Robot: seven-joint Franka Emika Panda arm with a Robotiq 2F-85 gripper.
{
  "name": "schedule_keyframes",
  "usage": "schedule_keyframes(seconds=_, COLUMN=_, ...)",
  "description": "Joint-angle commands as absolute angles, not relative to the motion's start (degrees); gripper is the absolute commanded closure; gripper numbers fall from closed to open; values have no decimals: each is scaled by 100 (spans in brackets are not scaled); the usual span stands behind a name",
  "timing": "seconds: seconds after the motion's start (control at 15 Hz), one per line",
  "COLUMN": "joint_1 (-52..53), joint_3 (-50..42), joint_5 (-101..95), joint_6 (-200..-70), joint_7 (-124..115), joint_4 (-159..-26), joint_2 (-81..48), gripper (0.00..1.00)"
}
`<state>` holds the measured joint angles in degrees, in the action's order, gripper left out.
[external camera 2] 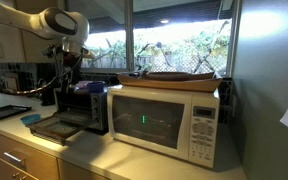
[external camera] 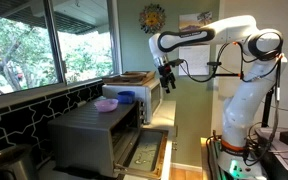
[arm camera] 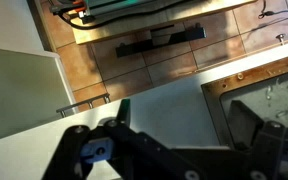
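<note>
My gripper (external camera: 166,80) hangs in mid-air from the white arm, beside the white microwave (external camera: 139,100) and above the counter. It holds nothing and touches nothing. In the wrist view its two dark fingers (arm camera: 122,112) stand wide apart, so the gripper (arm camera: 182,128) is open over the pale counter (arm camera: 164,105). The toaster oven's open door (arm camera: 259,80) lies below the right-hand finger. In an exterior view the gripper (external camera 2: 66,62) hovers above the dark toaster oven (external camera 2: 84,105), left of the microwave (external camera 2: 169,120).
The toaster oven (external camera: 94,135) stands with its door (external camera: 146,150) folded down. A purple bowl (external camera: 106,104) sits on top of it. A wooden tray (external camera: 129,76) lies on the microwave. Windows run behind the counter. A tiled floor (arm camera: 134,55) lies beyond the counter edge.
</note>
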<state>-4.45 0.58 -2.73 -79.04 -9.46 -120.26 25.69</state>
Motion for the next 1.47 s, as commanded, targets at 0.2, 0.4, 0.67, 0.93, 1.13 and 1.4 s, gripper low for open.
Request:
schedule_keyframes(seconds=0.2, joint_1=-404, joint_3=25, joint_5=-284, joint_6=-7896, joint_7=-957, joint_4=-12015, joint_2=2564, gripper=0)
schedule_keyframes(seconds=0.4, joint_1=-404, joint_3=25, joint_5=-284, joint_6=-7896, joint_7=-957, joint_4=-12015, joint_2=2564, gripper=0)
schedule_keyframes(seconds=0.67, joint_1=-449, joint_3=88, joint_5=182, joint_6=-8106, joint_7=-1587, joint_4=-11914, joint_2=2424, gripper=0)
schedule_keyframes(seconds=0.93, joint_1=-532, joint_3=218, joint_5=587, joint_6=-8914, joint_7=-2689, joint_4=-11737, joint_2=2303, gripper=0)
schedule_keyframes(seconds=1.13, joint_1=-559, joint_3=335, joint_5=538, joint_6=-9820, joint_7=-3352, joint_4=-11747, joint_2=2276, gripper=0)
schedule_keyframes(seconds=1.4, joint_1=-536, joint_3=480, joint_5=422, joint_6=-10822, joint_7=-4195, joint_4=-11832, joint_2=2200, gripper=0)
